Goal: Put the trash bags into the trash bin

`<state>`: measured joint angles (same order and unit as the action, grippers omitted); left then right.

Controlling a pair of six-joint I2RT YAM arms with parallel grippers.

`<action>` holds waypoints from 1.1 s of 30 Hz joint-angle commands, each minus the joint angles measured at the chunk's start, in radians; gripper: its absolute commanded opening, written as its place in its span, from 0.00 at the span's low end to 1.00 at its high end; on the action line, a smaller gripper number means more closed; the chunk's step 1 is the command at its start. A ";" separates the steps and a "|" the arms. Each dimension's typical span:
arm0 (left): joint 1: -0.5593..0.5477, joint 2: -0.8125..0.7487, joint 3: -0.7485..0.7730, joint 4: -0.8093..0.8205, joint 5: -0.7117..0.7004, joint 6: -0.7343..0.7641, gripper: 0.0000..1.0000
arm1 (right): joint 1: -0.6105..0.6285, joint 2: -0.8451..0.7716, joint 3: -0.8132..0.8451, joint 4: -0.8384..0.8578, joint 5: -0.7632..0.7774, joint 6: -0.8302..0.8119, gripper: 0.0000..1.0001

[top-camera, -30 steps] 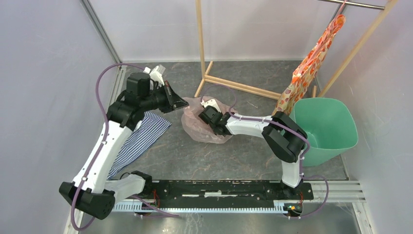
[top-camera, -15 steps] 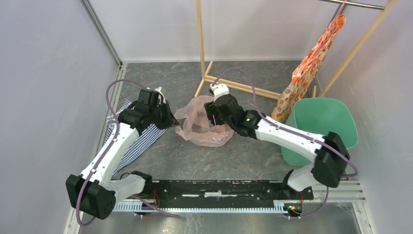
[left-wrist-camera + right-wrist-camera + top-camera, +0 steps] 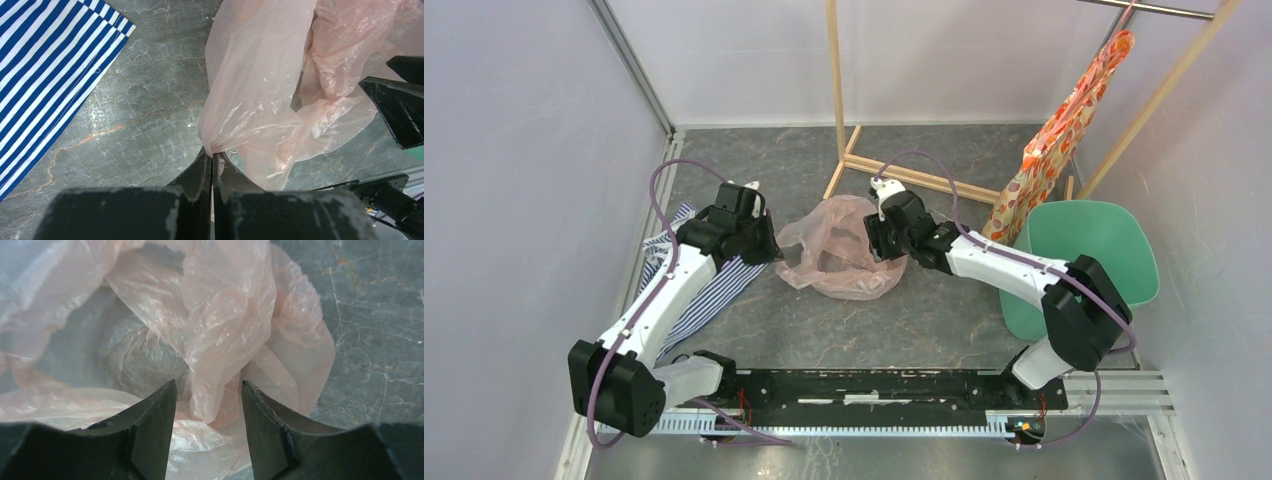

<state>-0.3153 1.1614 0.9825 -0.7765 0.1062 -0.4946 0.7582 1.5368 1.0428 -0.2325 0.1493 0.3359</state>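
where top view hides jaws, wrist views show left gripper [image 3: 212, 156] pinching trash bag [image 3: 260, 90], right gripper [image 3: 207, 385] parted around it.

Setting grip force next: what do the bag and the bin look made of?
Bag: thin pale-pink plastic film, translucent and glossy; it crinkles, its creases glint, and it bunches to a point where pinched. Bin: looks like smooth mint-green moulded plastic with an even, low-sheen surface; how stiff it is cannot be told.

Bright even light, soft shadows, sheen on trash bag [image 3: 225, 315]
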 commanded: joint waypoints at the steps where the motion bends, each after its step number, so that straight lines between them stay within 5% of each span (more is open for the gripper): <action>1: 0.005 0.008 -0.002 0.038 -0.016 0.050 0.02 | -0.020 0.032 -0.023 0.086 -0.047 0.011 0.58; 5: 0.007 0.014 0.001 0.043 -0.010 0.050 0.02 | -0.023 0.092 -0.015 0.105 -0.059 0.023 0.66; 8: 0.007 0.024 0.009 0.061 0.006 0.048 0.02 | -0.026 0.162 0.039 0.110 -0.084 0.022 0.63; 10: 0.007 0.037 0.044 0.073 0.032 0.043 0.02 | -0.026 0.213 0.153 0.042 -0.106 0.010 0.41; 12: 0.007 0.055 0.169 0.057 0.062 0.042 0.02 | -0.025 0.210 0.323 -0.071 -0.096 0.001 0.06; 13: 0.007 0.060 0.250 0.042 0.072 0.041 0.02 | -0.023 0.186 0.424 -0.121 -0.092 -0.003 0.00; 17: 0.006 0.055 0.706 0.010 0.137 -0.014 0.02 | 0.005 0.072 0.980 -0.314 -0.025 -0.060 0.00; 19: 0.004 0.042 0.893 0.041 0.143 -0.031 0.02 | 0.029 -0.009 1.111 -0.300 0.009 -0.094 0.00; 22: 0.004 -0.015 0.894 0.050 0.119 -0.004 0.02 | 0.054 -0.242 0.761 -0.100 0.028 -0.099 0.00; 28: 0.004 -0.161 0.174 0.055 -0.019 0.019 0.02 | 0.080 -0.274 -0.029 -0.052 -0.002 -0.009 0.00; 31: 0.004 -0.267 -0.007 0.062 -0.045 -0.007 0.02 | 0.114 -0.386 -0.207 0.045 0.010 0.040 0.00; 33: 0.004 -0.309 -0.020 0.034 -0.062 -0.010 0.02 | 0.115 -0.411 -0.169 -0.005 0.016 0.033 0.00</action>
<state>-0.3134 0.9195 1.0367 -0.6231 0.1017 -0.4892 0.8566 1.1431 0.9493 -0.0715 0.1574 0.3241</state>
